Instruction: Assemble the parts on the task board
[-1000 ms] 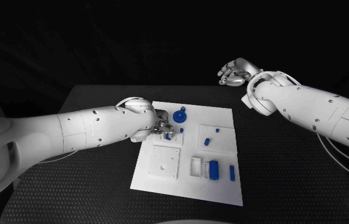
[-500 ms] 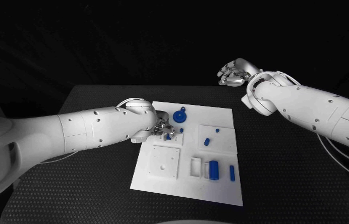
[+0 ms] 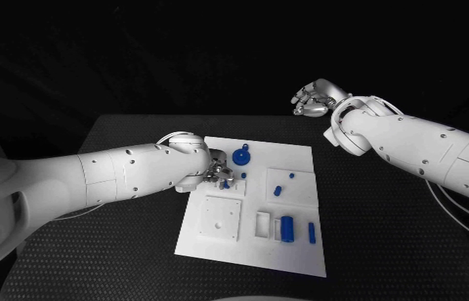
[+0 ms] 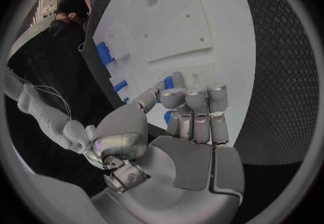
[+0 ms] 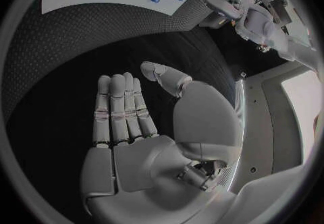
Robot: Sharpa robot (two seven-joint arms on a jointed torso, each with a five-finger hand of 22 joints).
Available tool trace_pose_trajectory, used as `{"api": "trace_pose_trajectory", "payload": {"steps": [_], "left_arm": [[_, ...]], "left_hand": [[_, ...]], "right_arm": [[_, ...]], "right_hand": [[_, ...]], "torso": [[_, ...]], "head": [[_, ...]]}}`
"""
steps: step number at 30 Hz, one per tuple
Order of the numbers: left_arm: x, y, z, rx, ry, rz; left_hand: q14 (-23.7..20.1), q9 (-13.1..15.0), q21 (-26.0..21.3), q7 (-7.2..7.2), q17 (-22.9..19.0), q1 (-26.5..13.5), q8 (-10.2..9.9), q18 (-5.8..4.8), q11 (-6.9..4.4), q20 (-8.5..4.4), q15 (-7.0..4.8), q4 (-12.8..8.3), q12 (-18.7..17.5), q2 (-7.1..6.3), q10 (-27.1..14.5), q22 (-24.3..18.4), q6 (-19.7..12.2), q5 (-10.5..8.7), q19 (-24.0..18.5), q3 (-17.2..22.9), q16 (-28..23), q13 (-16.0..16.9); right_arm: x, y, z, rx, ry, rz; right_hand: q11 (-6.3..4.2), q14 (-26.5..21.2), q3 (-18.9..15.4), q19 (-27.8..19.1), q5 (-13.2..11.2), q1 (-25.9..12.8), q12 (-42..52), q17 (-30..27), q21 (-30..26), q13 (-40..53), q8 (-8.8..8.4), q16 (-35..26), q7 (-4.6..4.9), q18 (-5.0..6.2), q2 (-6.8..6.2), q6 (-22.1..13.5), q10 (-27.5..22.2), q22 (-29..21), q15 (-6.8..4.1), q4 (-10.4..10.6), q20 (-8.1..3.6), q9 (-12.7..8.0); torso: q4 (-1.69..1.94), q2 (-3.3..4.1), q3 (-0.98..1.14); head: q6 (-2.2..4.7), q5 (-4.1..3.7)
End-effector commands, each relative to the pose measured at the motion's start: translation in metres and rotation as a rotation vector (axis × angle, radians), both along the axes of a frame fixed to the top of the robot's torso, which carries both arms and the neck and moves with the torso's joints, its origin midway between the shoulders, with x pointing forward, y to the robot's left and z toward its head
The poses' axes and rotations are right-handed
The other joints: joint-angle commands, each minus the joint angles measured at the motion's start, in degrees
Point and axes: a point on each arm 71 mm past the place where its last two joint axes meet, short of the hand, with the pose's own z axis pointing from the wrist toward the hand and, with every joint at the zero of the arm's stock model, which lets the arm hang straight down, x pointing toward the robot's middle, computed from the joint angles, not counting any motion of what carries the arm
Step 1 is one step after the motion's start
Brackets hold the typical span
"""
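The white task board [image 3: 293,157] lies in the middle of the black bench [image 3: 127,138]. The left arm comes across the bench and its hand [image 3: 217,173] sits low over the board's upper left part, just beside a round blue disc-shaped part [image 3: 242,156]. In the left wrist view this hand [image 4: 186,121] has its fingers [image 4: 217,110] curled down side by side toward the board, with the thumb brought in close to them, and a small blue part [image 4: 174,80] shows at the fingertips; whether that piece is pinched or merely touched cannot be told from the pictures.

Other blue parts lie further along the board: a small peg [image 3: 291,175] and a short stub [image 3: 278,190] in the raised square on the right side, a thick cylinder lying on its side near the board's near edge, and a slim pin [image 3: 312,232] just beside that cylinder. A square white plate [image 3: 221,217] with holes sits on the board's near left part.

The right hand [image 3: 314,98] is raised well apart from the board, near the far edge of the bench. In the right wrist view the right hand [image 5: 145,127] is flat, its fingers straight and lying together, the thumb set off to one side, and it holds nothing.
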Motion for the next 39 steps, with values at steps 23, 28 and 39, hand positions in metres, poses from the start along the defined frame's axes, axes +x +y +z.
{"api": "trace_pose_trajectory", "payload": {"steps": [23, 28, 39], "left_arm": [[0.003, 0.007, -0.004, 0.036, -0.004, 0.005], [0.003, 0.008, -0.004, 0.027, -0.012, 0.01], [-0.005, 0.018, 0.003, -0.016, -0.014, 0.029]], "left_hand": [[-0.51, 0.12, -1.14, -5.45, 0.02, -5.08, 0.57, 1.05, -0.67, -6.04, -0.74, 6.57, 0.42, -7.67, -0.83, 0.56, 11.84, -11.21, -0.27, -7.46, 0.22, -0.46], [-0.55, 0.18, -1.19, -5.48, 0.03, -5.4, 0.61, 1.13, -0.7, -6.09, -0.79, 7.17, 0.44, -8.29, -0.85, 0.57, 11.8, -11.22, -0.29, -7.61, 0.25, -0.46], [-0.62, 0.28, -1.25, -5.52, 0.02, -5.75, 0.65, 1.35, -0.77, -6.24, -1.08, 8.85, 0.42, -10.11, -0.93, 0.64, 11.62, -11.21, -0.26, -7.38, 0.25, -0.5]], "right_arm": [[-0.002, 0.002, -0.002, -0.004, 0.011, 0.021], [-0.002, 0.002, -0.003, -0.004, 0.013, 0.02], [-0.003, -0.001, -0.005, 0.001, 0.018, 0.018]], "right_hand": [[0.15, 0.2, -0.2, -0.2, 0.43, -0.14, 0.38, -0.19, -0.32, -0.17, 0.35, 0.31, 0.17, -0.05, 0.51, -0.19, 0.1, 1.25, -0.03, -0.28, 0.31, -0.12], [0.16, 0.18, -0.21, -0.22, 0.43, -0.15, 0.39, -0.2, -0.32, -0.18, 0.35, 0.32, 0.17, -0.06, 0.53, -0.2, 0.1, 1.25, -0.02, -0.28, 0.32, -0.13], [0.19, 0.11, -0.33, -0.27, 0.45, -0.34, 0.43, -0.28, -0.34, -0.26, 0.36, 0.38, 0.2, -0.08, 0.53, -0.23, 0.08, 1.26, 0.01, -0.22, 0.36, -0.16]], "torso": [[0.02, 0.0, -0.02], [-0.03, -0.01, -0.02], [0.04, -0.06, -0.03]], "head": [[-0.19, -0.3], [-0.15, -0.28], [0.16, -0.38]]}}
